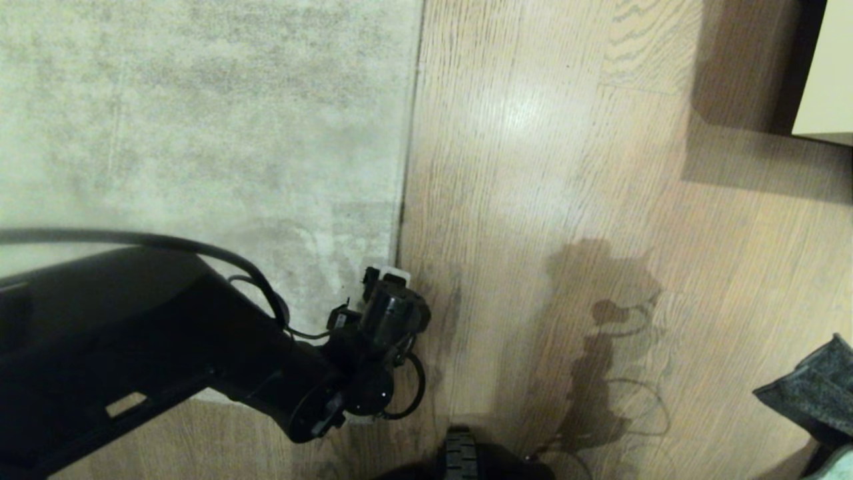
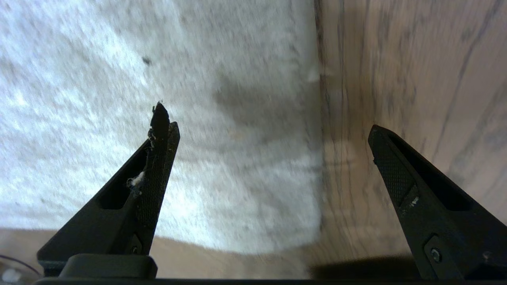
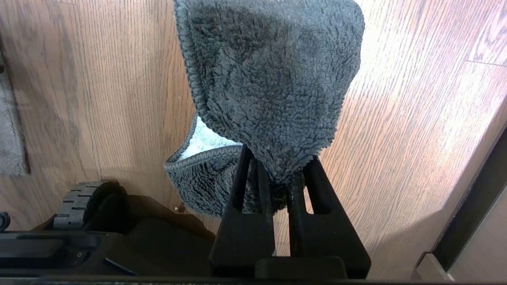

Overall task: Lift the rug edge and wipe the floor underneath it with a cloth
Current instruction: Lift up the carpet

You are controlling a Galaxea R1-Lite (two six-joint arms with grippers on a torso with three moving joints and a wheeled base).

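The pale grey-beige rug [image 1: 200, 133] covers the left half of the head view. Its rug edge [image 1: 408, 153] runs straight away from me beside the wooden floor [image 1: 546, 200]. My left gripper [image 1: 385, 280] hangs low over the rug's near corner. In the left wrist view the left gripper [image 2: 267, 118] is open and empty, with the rug edge [image 2: 320, 158] between its fingers; one finger is over the pile, the other over the floor [image 2: 416, 79]. My right gripper [image 3: 277, 166] is shut on the dark grey cloth [image 3: 273, 79], which hangs above the floor at the right [image 1: 810, 390].
A cream piece of furniture [image 1: 826, 73] stands at the far right with a dark shadow beside it. My base's wheel [image 1: 461, 457] sits at the near edge. A dark frame [image 3: 475, 206] borders the floor beside the right arm.
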